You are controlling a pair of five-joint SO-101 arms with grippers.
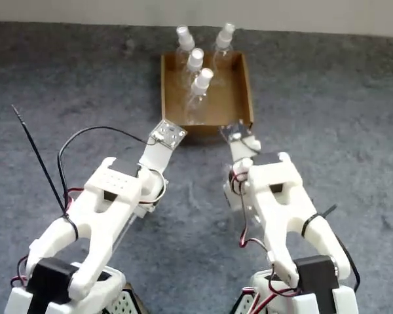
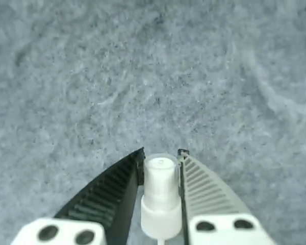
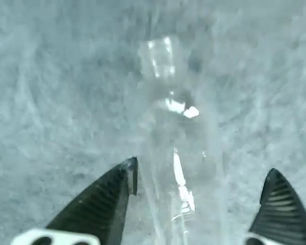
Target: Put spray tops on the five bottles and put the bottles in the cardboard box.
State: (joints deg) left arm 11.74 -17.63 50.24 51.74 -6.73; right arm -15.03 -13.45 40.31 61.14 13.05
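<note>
My left gripper (image 2: 160, 153) is shut on a white spray top (image 2: 159, 199), which stands up between its fingers over the grey carpet. A clear, capless bottle (image 3: 173, 117) lies between the wide-apart fingers of my open right gripper (image 3: 201, 171), closer to one finger than the other. In the high view the left gripper (image 1: 168, 134) and the right gripper (image 1: 239, 134) both sit just in front of the cardboard box (image 1: 243, 85). Several clear bottles with white spray tops stand inside the box, one of them at its middle (image 1: 200, 88).
Grey carpet (image 1: 327, 131) covers the whole work surface, with open room on both sides of the box. A black cable (image 1: 36, 157) arcs up from the left arm. Red and black wires hang at the right arm's wrist (image 1: 239, 180).
</note>
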